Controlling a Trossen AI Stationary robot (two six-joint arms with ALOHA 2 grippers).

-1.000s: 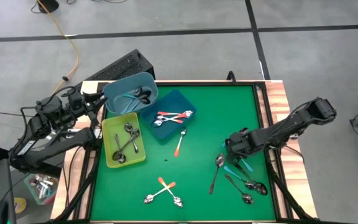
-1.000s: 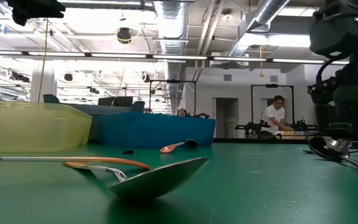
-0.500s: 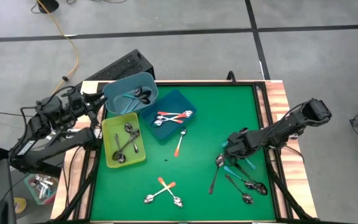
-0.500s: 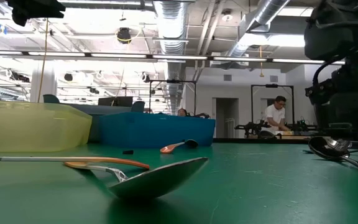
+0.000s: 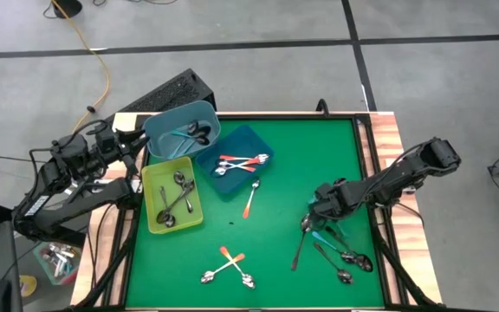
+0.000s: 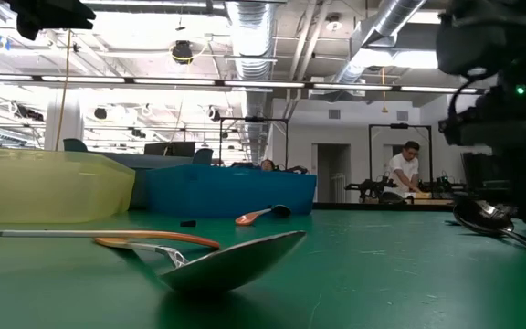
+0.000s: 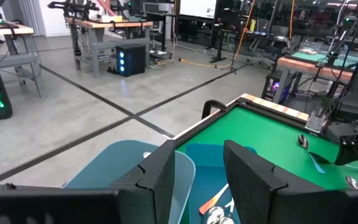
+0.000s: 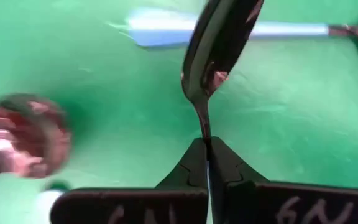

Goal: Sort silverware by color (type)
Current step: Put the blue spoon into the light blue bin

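Green felt (image 5: 267, 217) carries the scene — in the right wrist view, the right gripper (image 8: 206, 149) is pinched tight on the neck of a silver spoon (image 8: 219, 37) lying near the table's right side, a blue-handled spoon (image 8: 229, 29) just beyond it. Farther left, the left gripper (image 7: 197, 165) hangs part-open, empty, above the teal bin (image 5: 180, 130).

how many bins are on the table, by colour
light teal bin: 1
dark blue tray: 1
yellow-green tray: 1
total: 3
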